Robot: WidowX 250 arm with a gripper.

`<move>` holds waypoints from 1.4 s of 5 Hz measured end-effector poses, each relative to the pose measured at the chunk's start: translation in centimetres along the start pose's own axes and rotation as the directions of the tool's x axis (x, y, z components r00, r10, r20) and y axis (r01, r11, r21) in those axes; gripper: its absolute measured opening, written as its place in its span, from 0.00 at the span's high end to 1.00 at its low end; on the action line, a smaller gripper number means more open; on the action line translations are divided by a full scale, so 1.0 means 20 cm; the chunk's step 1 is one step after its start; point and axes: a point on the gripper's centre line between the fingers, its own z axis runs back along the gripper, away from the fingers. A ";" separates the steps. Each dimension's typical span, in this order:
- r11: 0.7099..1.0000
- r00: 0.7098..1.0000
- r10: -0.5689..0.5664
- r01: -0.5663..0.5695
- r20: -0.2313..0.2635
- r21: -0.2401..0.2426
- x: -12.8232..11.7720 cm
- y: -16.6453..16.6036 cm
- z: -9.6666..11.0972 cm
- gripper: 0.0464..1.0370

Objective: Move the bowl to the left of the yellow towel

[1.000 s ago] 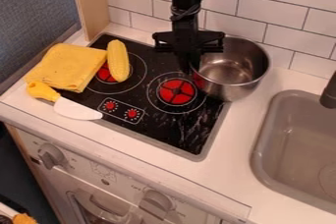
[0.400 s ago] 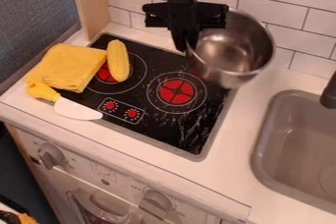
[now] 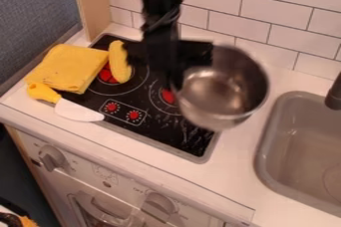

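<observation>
A black robot hand (image 3: 176, 82) grips the left rim of a metal bowl (image 3: 223, 96), which looks empty, above the right side of the stove (image 3: 180, 136). This seems the carrying step; next, the bowl must travel left, past the corn (image 3: 120, 62) and yellow towel (image 3: 67, 66), then be lowered.

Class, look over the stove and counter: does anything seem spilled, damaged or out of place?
Pale streaks mark the black stovetop toward its lower right; scratches or residue, I cannot tell. The corn looks misplaced, lying partly over the left burner without a pan.
</observation>
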 end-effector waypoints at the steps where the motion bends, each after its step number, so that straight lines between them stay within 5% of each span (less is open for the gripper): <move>1: 0.999 0.999 0.032 -0.032 0.041 0.002 0.09 -0.07 -0.07 0.96; 5: 0.996 0.995 0.080 -0.078 0.062 -0.043 0.11 -0.18 -0.17 0.91; 6: 0.993 0.990 0.102 -0.096 0.096 -0.068 0.13 -0.19 -0.17 0.73; 7: 0.992 0.989 0.112 -0.105 0.098 -0.072 0.12 -0.19 -0.16 0.43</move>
